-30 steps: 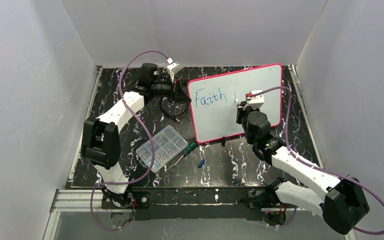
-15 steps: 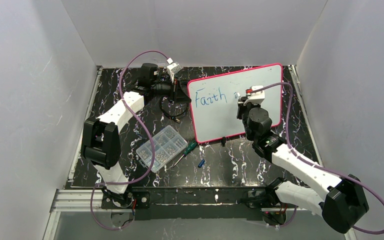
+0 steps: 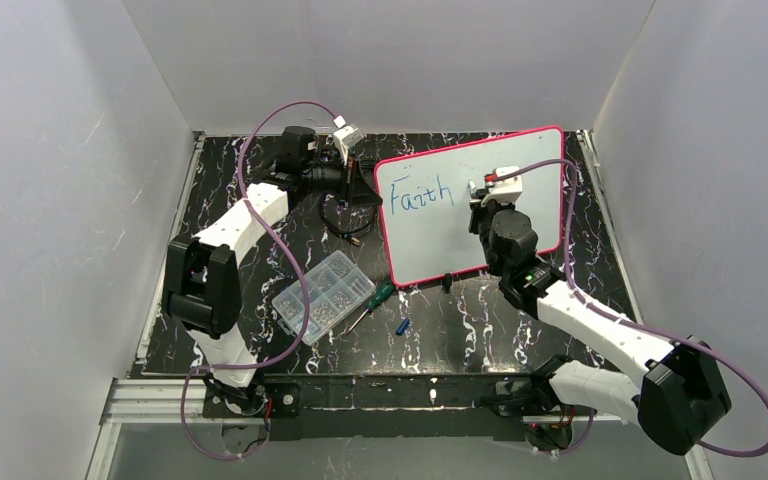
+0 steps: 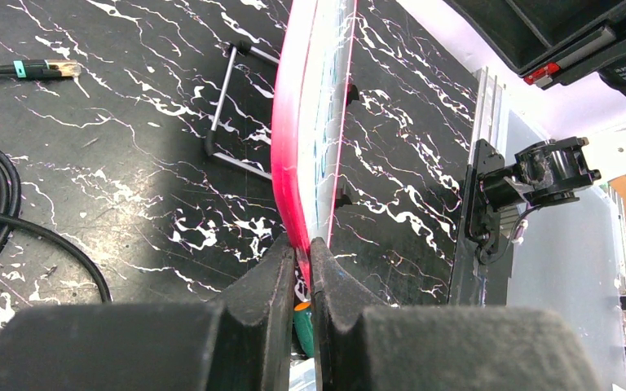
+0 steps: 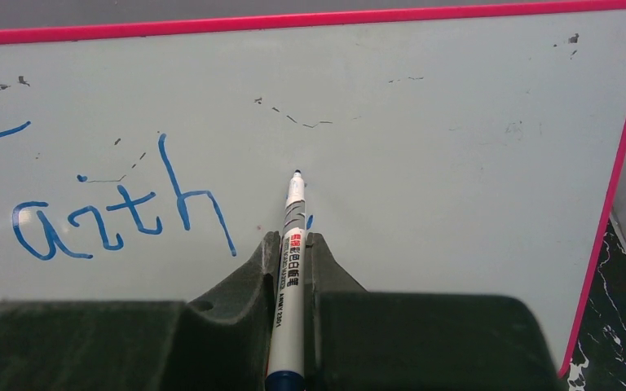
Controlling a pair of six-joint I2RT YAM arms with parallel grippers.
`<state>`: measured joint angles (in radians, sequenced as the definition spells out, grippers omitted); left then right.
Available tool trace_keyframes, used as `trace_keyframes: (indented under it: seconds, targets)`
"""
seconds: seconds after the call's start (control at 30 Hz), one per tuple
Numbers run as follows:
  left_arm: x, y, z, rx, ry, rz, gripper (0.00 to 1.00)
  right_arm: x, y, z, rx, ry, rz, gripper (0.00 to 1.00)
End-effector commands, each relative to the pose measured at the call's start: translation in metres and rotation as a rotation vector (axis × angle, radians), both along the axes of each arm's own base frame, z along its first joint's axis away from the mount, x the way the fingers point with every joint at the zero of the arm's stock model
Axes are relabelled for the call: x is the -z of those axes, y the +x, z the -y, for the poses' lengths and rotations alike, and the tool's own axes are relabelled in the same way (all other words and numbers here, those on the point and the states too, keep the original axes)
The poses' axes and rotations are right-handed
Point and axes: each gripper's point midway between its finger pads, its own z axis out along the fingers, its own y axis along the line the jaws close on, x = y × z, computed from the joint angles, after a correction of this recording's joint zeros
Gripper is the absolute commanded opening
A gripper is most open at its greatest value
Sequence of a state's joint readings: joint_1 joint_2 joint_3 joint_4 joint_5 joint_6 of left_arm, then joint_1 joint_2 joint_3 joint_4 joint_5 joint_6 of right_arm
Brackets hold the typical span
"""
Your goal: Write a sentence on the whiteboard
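Bright, even light; blurred foregrounds.

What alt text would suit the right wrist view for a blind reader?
Two dark fingers grip a white marker, its tip pointing at a pink-framed whiteboard. Left of the tip, the blue sentence reads only "Faith".

whiteboard (image 5: 456, 147) is glossy with a shiny pink-red plastic-looking frame (image 5: 293, 18), tabletop (image 4: 114, 163) is slick black marble-print, marker (image 5: 295, 195) is white plastic, and the fingers (image 5: 228, 301) of the right gripper (image 5: 293, 237) look matt black, kinda grainy
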<state>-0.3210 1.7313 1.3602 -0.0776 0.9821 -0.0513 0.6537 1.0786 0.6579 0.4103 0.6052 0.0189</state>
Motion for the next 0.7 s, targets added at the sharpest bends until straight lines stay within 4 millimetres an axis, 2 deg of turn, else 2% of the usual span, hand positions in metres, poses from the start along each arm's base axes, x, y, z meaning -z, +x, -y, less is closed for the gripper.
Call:
trace_keyframes:
  seconds: [0.0,0.17,0.3,0.67]
  targets:
    - [-0.023,-0.019,0.004,0.055,-0.022,0.033,0.00,-0.036,0.006,0.001,0.011,0.050,0.088,0.01]
    - [-0.023,-0.018,0.004,0.054,-0.022,0.035,0.00,-0.047,-0.007,0.011,0.020,0.071,0.107,0.01]
    - [-0.024,-0.019,0.004,0.056,-0.024,0.033,0.00,-0.039,-0.009,0.021,0.058,0.053,0.093,0.01]
    - [-0.024,-0.019,0.004,0.056,-0.023,0.037,0.00,-0.023,-0.001,0.013,0.038,0.032,0.063,0.01]
